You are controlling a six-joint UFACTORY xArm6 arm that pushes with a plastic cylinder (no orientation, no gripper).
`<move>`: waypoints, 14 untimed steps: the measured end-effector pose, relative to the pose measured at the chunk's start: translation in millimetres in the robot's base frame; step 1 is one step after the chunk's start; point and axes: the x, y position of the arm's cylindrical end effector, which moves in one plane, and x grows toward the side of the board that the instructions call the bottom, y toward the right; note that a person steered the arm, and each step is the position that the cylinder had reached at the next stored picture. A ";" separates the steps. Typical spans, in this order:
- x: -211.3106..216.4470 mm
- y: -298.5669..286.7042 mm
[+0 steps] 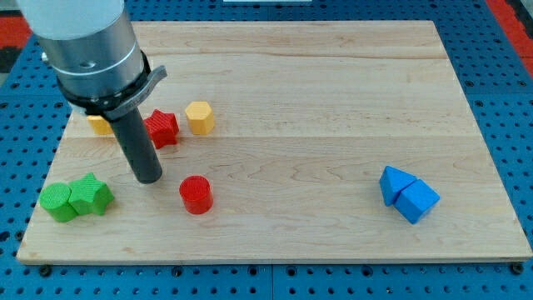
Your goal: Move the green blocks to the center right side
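Observation:
Two green blocks lie touching at the view's lower left: a green cylinder (57,202) and, just to its right, a green star-like block (90,195). My tip (149,177) stands on the wooden board (316,100), a short way to the right of the green star-like block and slightly above it, not touching it. A red cylinder (196,194) lies to the tip's right.
A red star-shaped block (161,127) and a yellow hexagonal block (200,117) lie above the tip. Another yellow block (100,125) is partly hidden behind the arm. Two blue blocks (396,183) (416,201) lie touching at the view's lower right.

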 end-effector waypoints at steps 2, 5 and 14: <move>-16.6 -1.7; 33.7 -148.3; -41.7 192.0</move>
